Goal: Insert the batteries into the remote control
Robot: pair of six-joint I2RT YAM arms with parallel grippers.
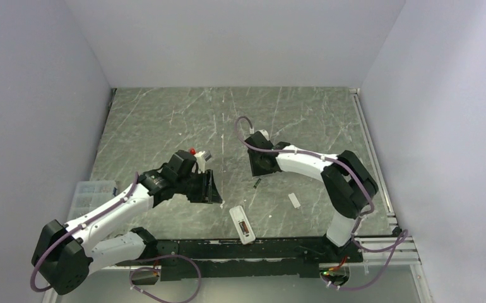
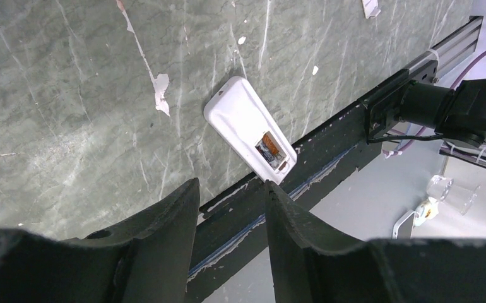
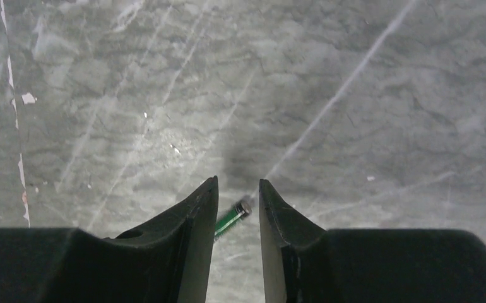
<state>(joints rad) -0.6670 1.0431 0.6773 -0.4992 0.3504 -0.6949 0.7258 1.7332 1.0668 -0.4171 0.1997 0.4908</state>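
The white remote control [image 1: 242, 224] [image 2: 248, 129] lies back up near the table's front edge, its battery compartment [image 2: 271, 150] uncovered, with orange and dark parts showing inside. My left gripper [image 1: 209, 187] [image 2: 231, 183] hovers to its left, open, with nothing between the fingers. One small green-and-dark battery [image 1: 257, 183] [image 3: 233, 216] lies slanted on the table. My right gripper [image 1: 259, 173] [image 3: 237, 182] hangs just over it, jaws apart either side of it; the battery's near end is hidden behind one finger. I see one other battery, in the remote.
A small white cover piece [image 1: 294, 201] [image 2: 370, 6] lies on the table right of the remote. A clear plastic box [image 1: 92, 189] sits at the left edge. A black rail [image 1: 259, 249] runs along the near edge. White walls enclose the other three sides.
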